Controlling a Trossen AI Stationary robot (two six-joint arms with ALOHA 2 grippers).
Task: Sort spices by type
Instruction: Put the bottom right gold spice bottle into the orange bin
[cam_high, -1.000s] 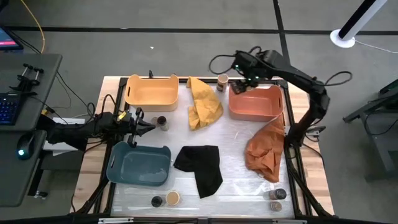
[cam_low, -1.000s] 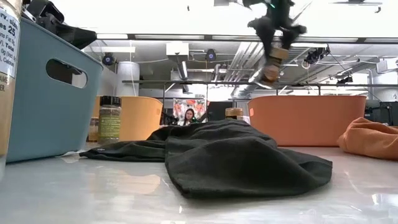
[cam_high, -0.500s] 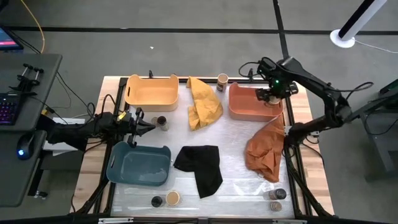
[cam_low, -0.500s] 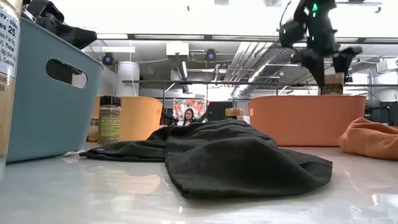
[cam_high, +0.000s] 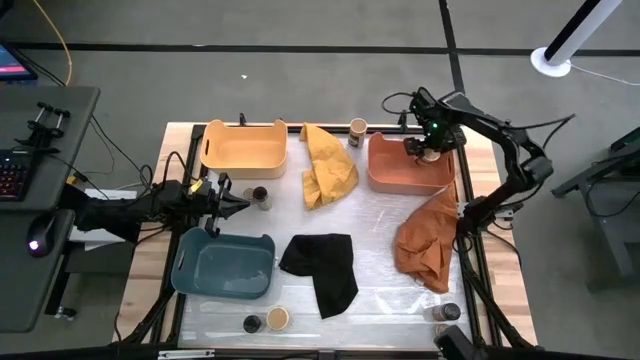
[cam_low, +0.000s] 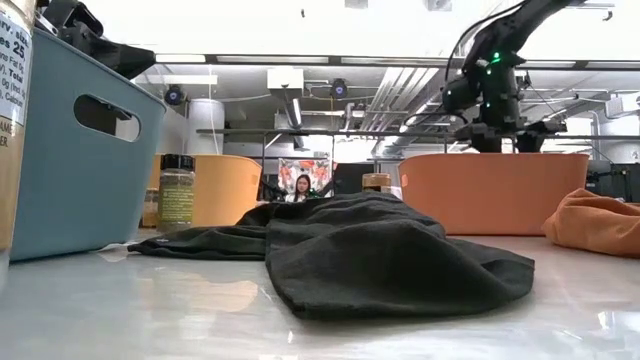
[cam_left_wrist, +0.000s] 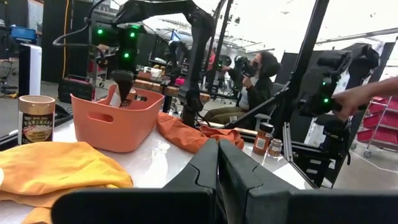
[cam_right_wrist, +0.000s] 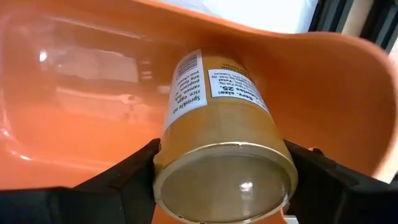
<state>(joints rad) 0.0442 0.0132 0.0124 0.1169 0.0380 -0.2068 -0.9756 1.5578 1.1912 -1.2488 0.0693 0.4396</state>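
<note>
My right gripper (cam_high: 424, 150) reaches down into the coral tray (cam_high: 385, 175), shut on a spice jar (cam_right_wrist: 217, 112) with a tan round end and a white label. In the low view the tray's wall (cam_low: 490, 190) hides the jar. Other spice jars stand on the table: one behind the tray (cam_high: 358, 128), a dark-lidded one (cam_high: 260, 195) by the yellow tray (cam_high: 243, 148), two at the near edge (cam_high: 265, 320), and two at the near right (cam_high: 446, 318). My left gripper (cam_high: 240, 203) is shut, level, beside the blue tray (cam_high: 222, 265). My right gripper pinches the jar at its tan round end (cam_right_wrist: 168, 163), one finger (cam_right_wrist: 124, 174) on each side. The fingers come from above, pointing down. The jar hangs below them inside the coral tray; whether its lower end touches the tray's floor cannot be told.
A yellow cloth (cam_high: 328, 168) lies between the yellow and coral trays. A rust-orange cloth (cam_high: 428, 240) lies near the coral tray, a black cloth (cam_high: 322, 265) mid-table. People show in the room beyond the table.
My right gripper has carried the jar from high over the coral tray's far left corner toward the table's right edge and down. It has rolled a little on the way. It now stands lowered into the tray, the jar below the rim.
</note>
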